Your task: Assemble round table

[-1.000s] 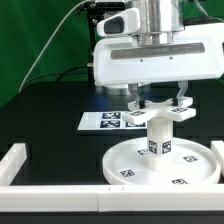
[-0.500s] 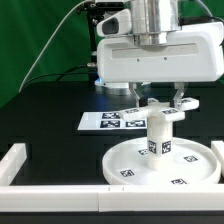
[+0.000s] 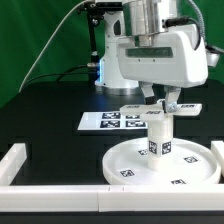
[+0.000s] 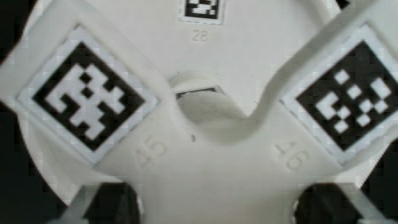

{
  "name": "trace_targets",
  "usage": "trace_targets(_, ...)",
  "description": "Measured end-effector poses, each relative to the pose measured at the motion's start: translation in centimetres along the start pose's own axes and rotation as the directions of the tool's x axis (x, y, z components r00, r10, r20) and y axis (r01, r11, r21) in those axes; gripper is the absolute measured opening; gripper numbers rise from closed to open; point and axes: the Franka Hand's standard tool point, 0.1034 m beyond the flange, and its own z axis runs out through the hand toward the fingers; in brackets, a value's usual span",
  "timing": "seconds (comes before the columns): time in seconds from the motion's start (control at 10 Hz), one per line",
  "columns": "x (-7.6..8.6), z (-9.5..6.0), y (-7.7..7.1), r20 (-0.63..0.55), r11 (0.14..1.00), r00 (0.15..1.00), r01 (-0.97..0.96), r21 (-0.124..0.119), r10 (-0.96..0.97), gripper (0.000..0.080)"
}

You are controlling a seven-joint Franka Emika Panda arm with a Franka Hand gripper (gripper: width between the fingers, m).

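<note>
Black matte bench (image 3: 50,110), green backdrop, glossy white plastic parts. Hand (image 3: 160,101) clamped on cross-shaped base (image 3: 160,109), atop short thick cylinder leg (image 3: 158,135), upright on flat round disc (image 3: 130,160).

No legible words; only square tags (image 4: 82,92) and small numbers on white parts.

Bright overhead light, white parts glary; wrist view soft, blurred close-up.
</note>
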Motion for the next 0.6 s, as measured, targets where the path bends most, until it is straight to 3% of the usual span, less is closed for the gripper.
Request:
trace_targets(0.2,-0.1,0.1,0.0,0.001,1.0,1.0,0.01,0.0,-0.01,0.044)
trace_targets(0.3,-0.1,0.0,0.0,0.001,1.0,1.0,0.017,0.0,-0.017,0.0607)
trace_targets(0.4,-0.4,-0.3,0.0,0.027,0.994,0.994,0.109,-0.025,-0.108,0.0607)
trace_targets(0.6,-0.3,-1.6,-0.8,0.043,0.981,0.98,0.193,-0.02,-0.192,0.0647)
